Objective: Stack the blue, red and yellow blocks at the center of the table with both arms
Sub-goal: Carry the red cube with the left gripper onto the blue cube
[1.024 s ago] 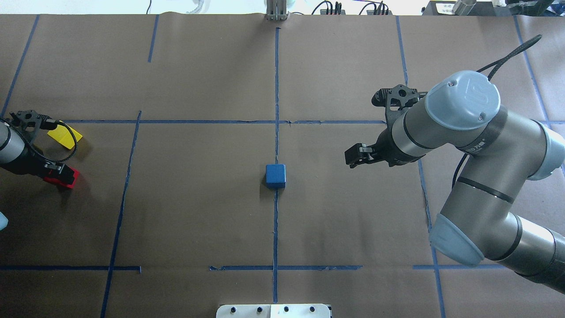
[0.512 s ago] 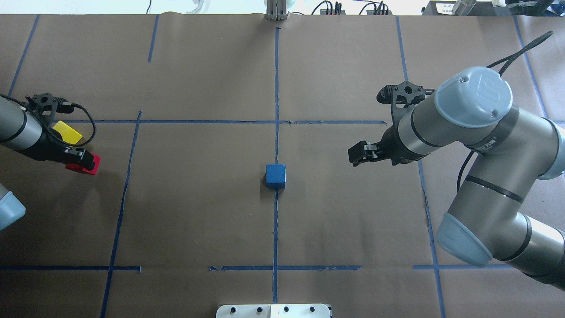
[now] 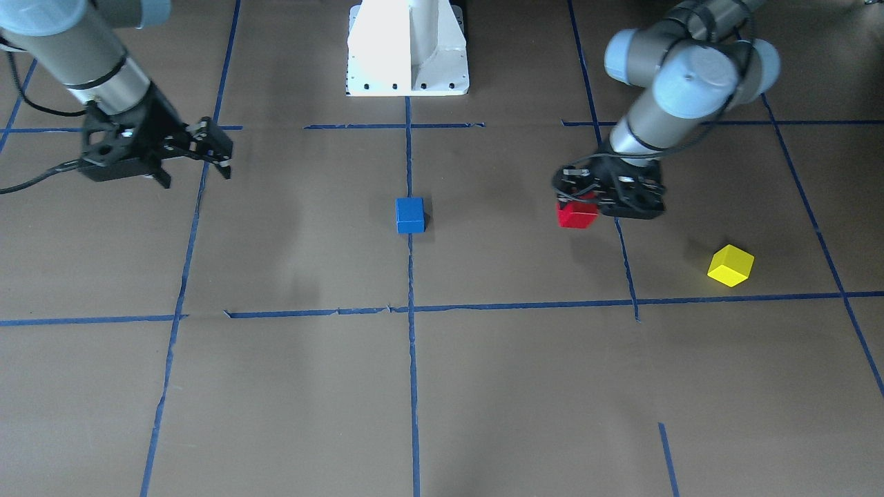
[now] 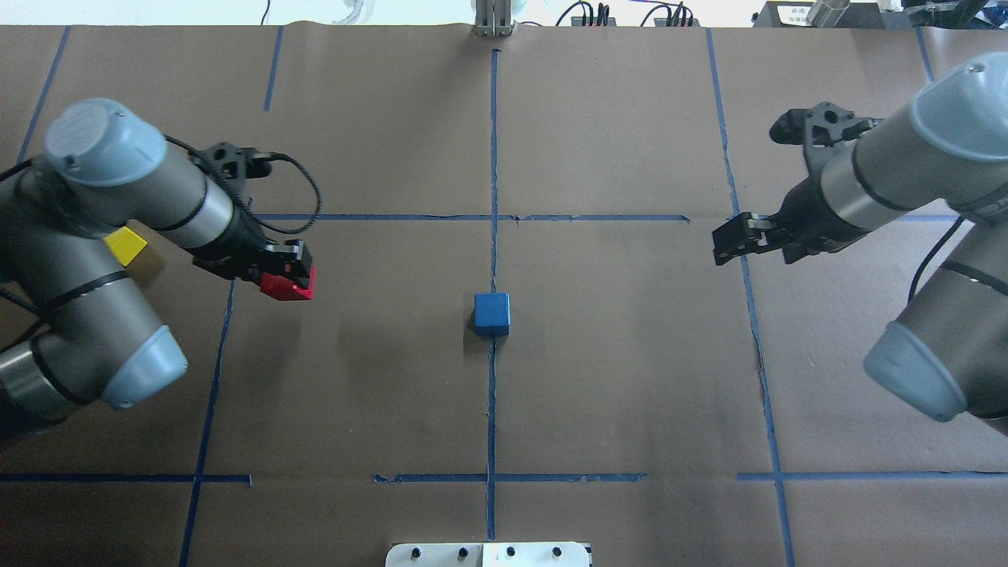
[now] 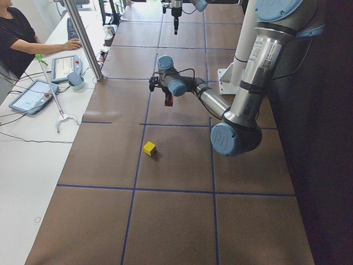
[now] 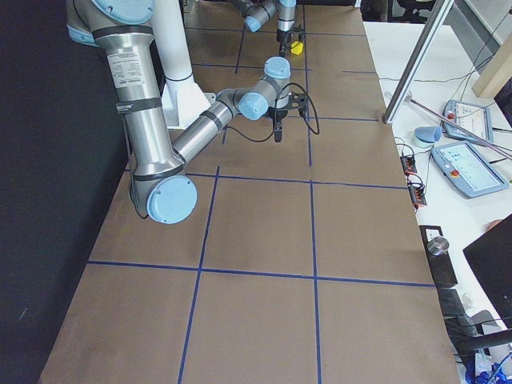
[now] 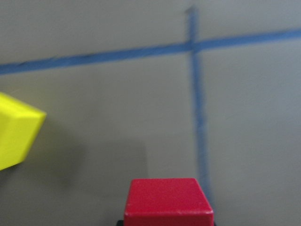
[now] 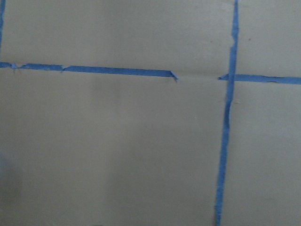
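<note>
The blue block [image 4: 491, 313] sits at the table's centre on the middle tape line, also in the front view [image 3: 409, 215]. My left gripper [image 4: 290, 277] is shut on the red block [image 4: 285, 287] and holds it above the table, left of the blue block. The red block also shows in the front view [image 3: 576, 215] and the left wrist view [image 7: 168, 201]. The yellow block [image 4: 126, 246] lies on the table at the far left, partly behind my left arm, and also shows in the front view [image 3: 731, 266]. My right gripper [image 4: 720, 246] is open and empty, far right of the blue block.
Blue tape lines [image 4: 493, 173] divide the brown paper table cover. The robot's white base [image 3: 407, 48] stands at the near edge. An operator and tablets [image 5: 33, 94] are at a side desk beyond the far edge.
My left arm has carried the red block to the right, away from the yellow block and toward the centre. My right arm has drawn back to the right and slightly away.
</note>
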Action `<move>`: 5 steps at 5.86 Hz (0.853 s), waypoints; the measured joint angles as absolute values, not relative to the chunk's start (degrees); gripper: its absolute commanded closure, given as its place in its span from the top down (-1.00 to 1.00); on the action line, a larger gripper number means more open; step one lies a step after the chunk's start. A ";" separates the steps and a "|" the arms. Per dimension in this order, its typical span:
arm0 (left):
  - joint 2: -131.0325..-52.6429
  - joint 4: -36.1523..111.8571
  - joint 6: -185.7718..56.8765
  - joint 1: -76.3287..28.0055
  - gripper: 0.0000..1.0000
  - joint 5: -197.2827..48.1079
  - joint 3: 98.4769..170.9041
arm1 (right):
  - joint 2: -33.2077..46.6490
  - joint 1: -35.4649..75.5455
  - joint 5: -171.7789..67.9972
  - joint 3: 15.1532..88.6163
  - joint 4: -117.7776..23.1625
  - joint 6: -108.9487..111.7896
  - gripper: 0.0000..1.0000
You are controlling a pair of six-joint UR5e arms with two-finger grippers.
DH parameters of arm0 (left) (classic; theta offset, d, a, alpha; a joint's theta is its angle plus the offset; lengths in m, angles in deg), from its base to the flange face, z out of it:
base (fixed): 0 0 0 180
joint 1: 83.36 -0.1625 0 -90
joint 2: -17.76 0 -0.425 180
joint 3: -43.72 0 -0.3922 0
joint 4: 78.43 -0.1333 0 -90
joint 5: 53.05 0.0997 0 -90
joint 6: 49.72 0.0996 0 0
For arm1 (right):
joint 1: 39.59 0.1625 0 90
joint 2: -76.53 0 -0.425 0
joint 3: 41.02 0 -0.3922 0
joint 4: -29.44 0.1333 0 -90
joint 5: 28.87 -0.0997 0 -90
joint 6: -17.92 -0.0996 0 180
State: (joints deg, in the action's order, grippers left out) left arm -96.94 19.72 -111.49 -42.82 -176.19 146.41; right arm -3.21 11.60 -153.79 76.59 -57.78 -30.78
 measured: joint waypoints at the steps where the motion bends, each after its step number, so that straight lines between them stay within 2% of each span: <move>1: -104.69 13.50 -115.24 -47.78 -1.00 -172.63 145.80 | -6.38 15.87 -156.83 76.55 -57.81 -24.41 1.00; 3: -115.84 7.90 -118.75 -53.19 -1.00 -167.73 140.46 | -8.81 19.03 -159.22 76.43 -57.81 -19.17 1.00; 5: -122.22 4.51 -118.84 -53.78 -1.00 -166.76 134.05 | -8.96 19.18 -159.33 76.33 -57.78 -18.72 1.00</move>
State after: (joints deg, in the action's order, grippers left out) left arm -122.22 4.51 -118.84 -53.78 -166.76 134.05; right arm -8.96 19.18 -159.33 76.33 -57.78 -18.72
